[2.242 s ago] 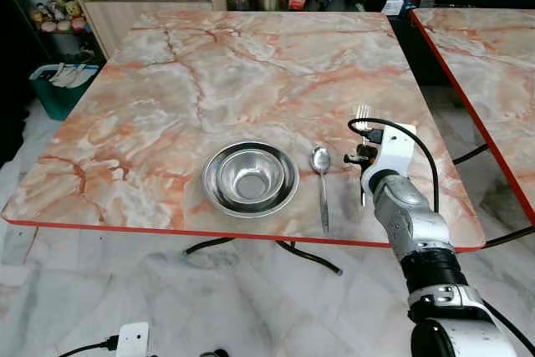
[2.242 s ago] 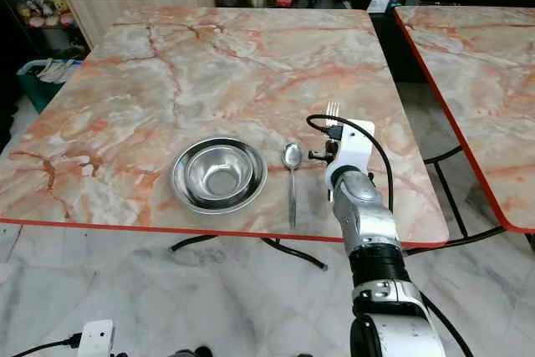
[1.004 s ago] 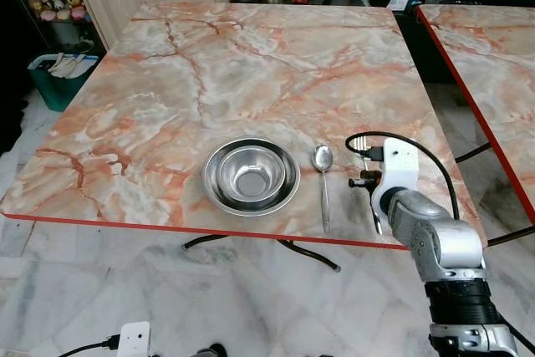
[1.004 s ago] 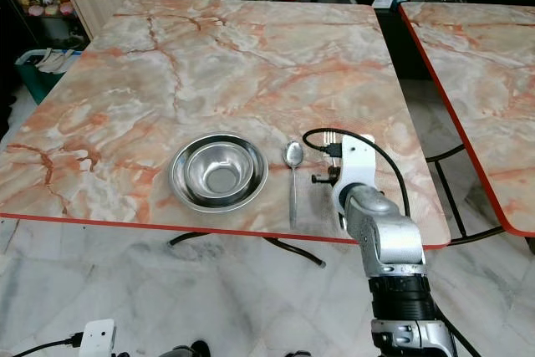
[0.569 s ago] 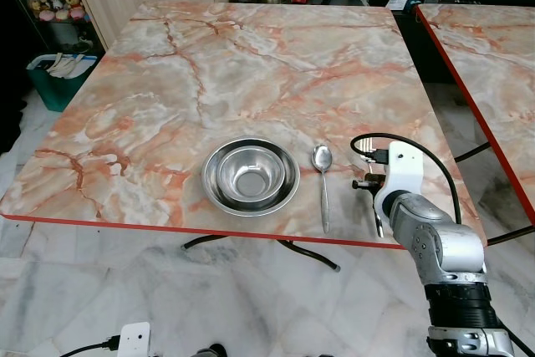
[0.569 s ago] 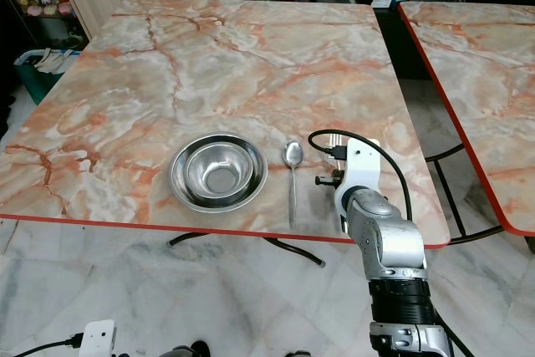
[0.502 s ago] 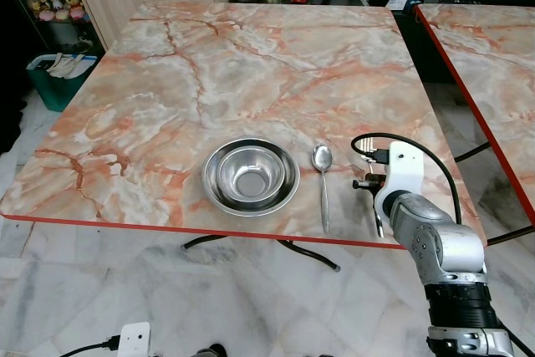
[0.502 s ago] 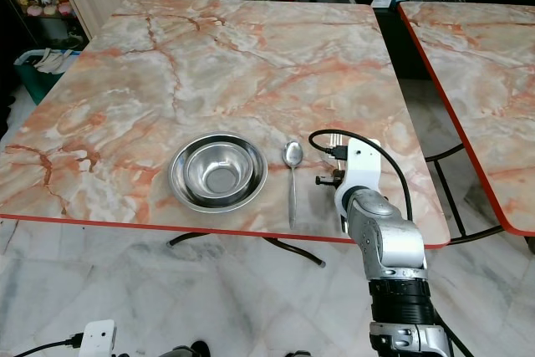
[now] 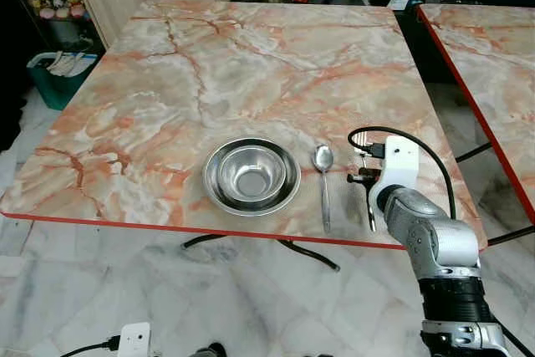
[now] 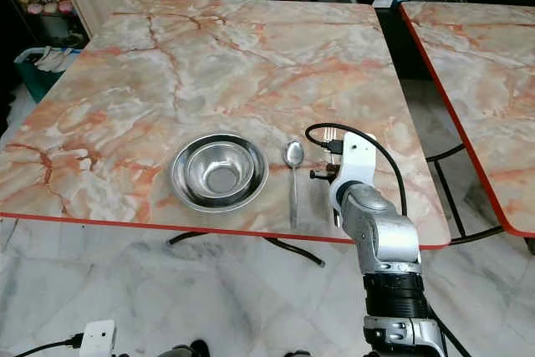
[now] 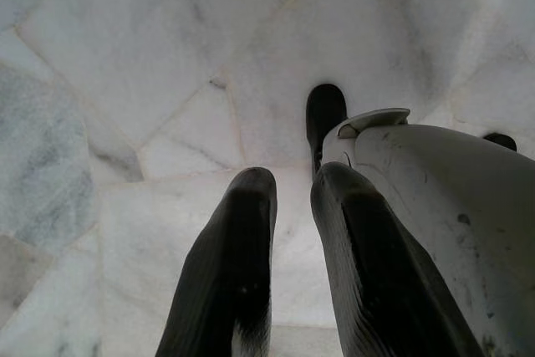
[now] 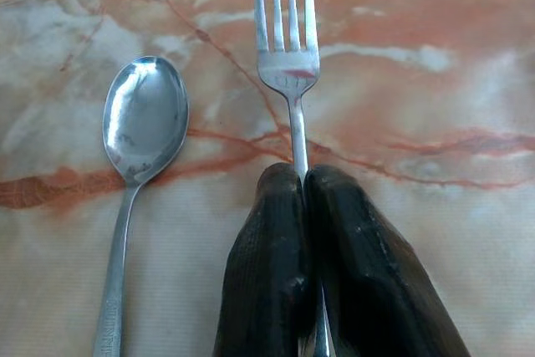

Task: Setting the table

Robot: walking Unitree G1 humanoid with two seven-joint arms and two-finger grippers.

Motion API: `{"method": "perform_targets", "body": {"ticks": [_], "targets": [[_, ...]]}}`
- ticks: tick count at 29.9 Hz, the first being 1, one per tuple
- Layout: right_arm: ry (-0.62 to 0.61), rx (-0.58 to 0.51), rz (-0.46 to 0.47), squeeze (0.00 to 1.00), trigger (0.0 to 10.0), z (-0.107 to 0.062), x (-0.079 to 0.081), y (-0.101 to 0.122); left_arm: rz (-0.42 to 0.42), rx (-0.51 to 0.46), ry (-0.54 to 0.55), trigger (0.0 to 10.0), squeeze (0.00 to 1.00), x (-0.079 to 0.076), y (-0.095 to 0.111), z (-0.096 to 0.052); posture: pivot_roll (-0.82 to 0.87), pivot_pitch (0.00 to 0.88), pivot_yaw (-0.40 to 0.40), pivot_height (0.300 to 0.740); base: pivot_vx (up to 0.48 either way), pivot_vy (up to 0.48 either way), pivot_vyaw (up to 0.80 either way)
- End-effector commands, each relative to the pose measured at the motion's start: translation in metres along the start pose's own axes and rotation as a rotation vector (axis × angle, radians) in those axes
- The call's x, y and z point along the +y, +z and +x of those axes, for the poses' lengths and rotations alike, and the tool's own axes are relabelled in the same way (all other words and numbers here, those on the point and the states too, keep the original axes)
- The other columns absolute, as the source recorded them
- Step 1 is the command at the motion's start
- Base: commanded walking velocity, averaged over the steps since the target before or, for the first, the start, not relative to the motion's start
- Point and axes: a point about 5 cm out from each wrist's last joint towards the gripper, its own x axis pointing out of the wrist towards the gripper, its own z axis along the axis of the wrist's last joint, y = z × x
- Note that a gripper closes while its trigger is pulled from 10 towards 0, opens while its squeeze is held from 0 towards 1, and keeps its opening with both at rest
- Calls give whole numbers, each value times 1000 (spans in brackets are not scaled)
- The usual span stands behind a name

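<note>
Pinching a slim steel fork [image 12: 290,81] by its handle, the right gripper [image 12: 303,175] is seen low over the glossy pink-veined marble table [image 9: 209,81]; a polished spoon [image 9: 323,181] lies just beside it; a round steel bowl [image 9: 251,176] sits beyond; the left gripper [image 11: 288,190], slightly parted, hangs over grey floor tiles [image 11: 125,56].

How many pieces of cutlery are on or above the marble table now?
2. A spoon lies on the table, to the right of the steel bowl. A fork is held in the right claw, right of the spoon.
</note>
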Motion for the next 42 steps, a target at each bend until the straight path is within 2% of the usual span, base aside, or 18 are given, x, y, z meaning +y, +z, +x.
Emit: {"method": "perform_targets", "body": {"ticks": [1,14,22,42], "targets": [[9,1,8,0,10000,2,2,1,2,39,7,10000,0,0,-11,-2,0,156,-30,736,0,0,0],[-7,29,20,0,10000,4,-6,-10,4,41,10,10000,0,1,-11,-2,2,163,-32,736,0,0,0],[7,78,-65,0,10000,6,-8,-22,5,45,12,10000,0,0,-12,-2,2,170,-37,736,0,0,0],[16,37,-66,0,10000,8,-9,-14,5,45,15,10000,0,-1,-12,-2,-1,167,-43,736,0,0,0]]}}
